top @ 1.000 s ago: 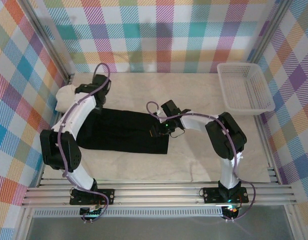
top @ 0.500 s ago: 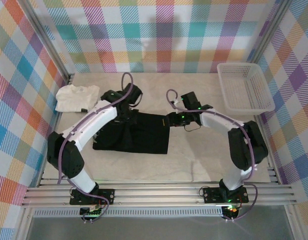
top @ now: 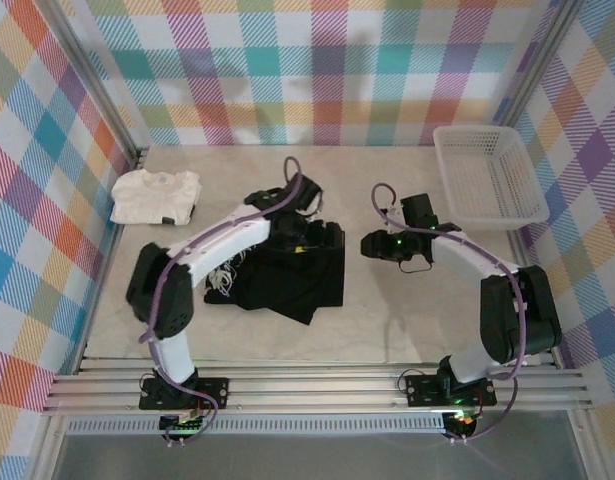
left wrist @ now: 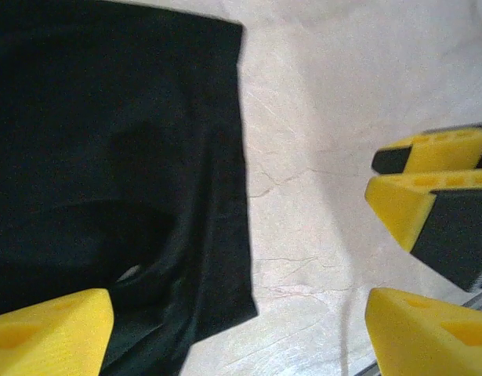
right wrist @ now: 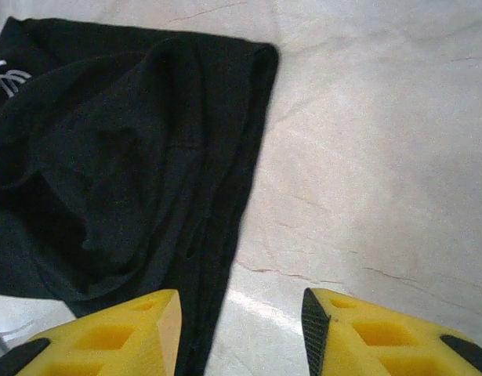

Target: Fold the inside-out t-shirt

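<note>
You have a white shirt (top: 155, 194) lying in the table's (top: 407, 320) far-left corner. The black t-shirt (top: 287, 280) lies bunched mid-table, a little left of centre. Your left gripper (top: 322, 238) hangs over its far-right part, fingers spread wide, holding nothing. Your right gripper (top: 375, 245) is near the shirt's right edge, fingers apart, empty. A white basket (top: 487, 180) sits in the far-right corner.

I see my left claw (top: 322, 240) at mid-frame with its jaws spread wide (nothing between them). My right claw (top: 372, 246) faces it from just right of centre, jaws parted and empty.
</note>
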Action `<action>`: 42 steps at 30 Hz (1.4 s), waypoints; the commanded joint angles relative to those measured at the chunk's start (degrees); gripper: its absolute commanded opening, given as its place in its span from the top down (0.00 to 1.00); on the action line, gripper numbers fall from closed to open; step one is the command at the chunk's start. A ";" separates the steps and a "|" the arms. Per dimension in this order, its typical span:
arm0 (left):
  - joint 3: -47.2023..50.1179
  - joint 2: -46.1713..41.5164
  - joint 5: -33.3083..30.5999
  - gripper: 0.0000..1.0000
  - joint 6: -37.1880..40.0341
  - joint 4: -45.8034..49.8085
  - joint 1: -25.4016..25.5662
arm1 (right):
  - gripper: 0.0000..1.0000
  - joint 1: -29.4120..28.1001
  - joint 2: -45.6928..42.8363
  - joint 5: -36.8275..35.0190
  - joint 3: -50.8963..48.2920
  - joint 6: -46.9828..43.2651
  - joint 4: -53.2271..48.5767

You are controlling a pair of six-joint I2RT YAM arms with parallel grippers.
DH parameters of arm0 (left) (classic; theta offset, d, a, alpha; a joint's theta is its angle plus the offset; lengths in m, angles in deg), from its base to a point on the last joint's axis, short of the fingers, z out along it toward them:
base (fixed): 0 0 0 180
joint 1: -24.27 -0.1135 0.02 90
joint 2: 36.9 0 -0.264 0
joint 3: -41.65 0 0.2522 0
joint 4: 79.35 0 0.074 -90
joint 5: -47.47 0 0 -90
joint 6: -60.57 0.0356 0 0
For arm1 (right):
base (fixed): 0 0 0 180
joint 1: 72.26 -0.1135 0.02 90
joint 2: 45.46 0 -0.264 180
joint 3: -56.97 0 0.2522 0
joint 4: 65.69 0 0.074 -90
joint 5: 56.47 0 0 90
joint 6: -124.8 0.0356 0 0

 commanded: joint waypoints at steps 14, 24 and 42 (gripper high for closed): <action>21.61 -11.48 -12.00 0.18 1.85 2.57 -4.24 | 0.46 -15.68 26.50 -9.06 25.70 2.23 -5.57; 23.12 -8.45 -6.11 0.69 5.03 -8.26 -1.99 | 0.84 -15.43 28.58 -19.15 31.37 -1.16 -9.55; 25.14 -9.87 3.80 1.00 9.95 -36.82 11.36 | 0.79 -4.31 29.23 5.64 34.76 8.23 -4.38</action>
